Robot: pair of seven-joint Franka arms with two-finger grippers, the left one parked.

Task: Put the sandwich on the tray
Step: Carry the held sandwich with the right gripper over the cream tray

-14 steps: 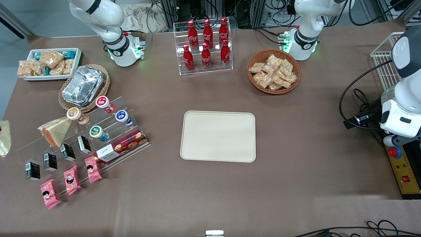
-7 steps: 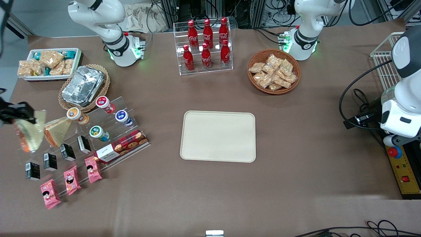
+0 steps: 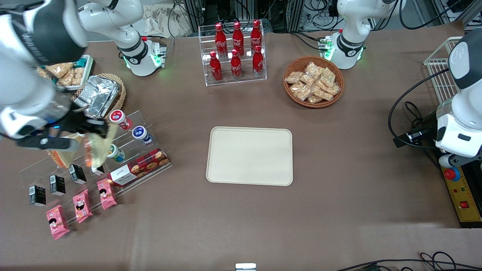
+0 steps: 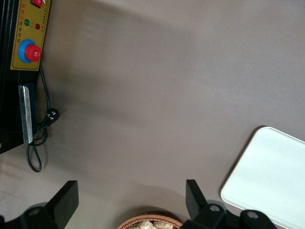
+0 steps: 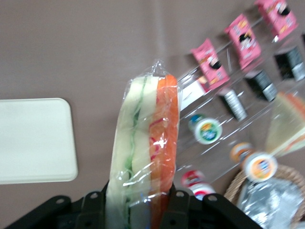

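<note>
Gripper at left of front frame, clamped on sandwich (hanging above the snack rack); tray at centre.

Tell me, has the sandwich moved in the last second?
Yes. The hand holds the sandwich and has carried it from the table's edge toward the tray; it now hangs above the clear snack rack.

Six red cola bottles stand in a clear rack on the brown worktop. A wicker basket holds snack packs. Three pink packets lie nearer the front camera than a red biscuit box.
</note>
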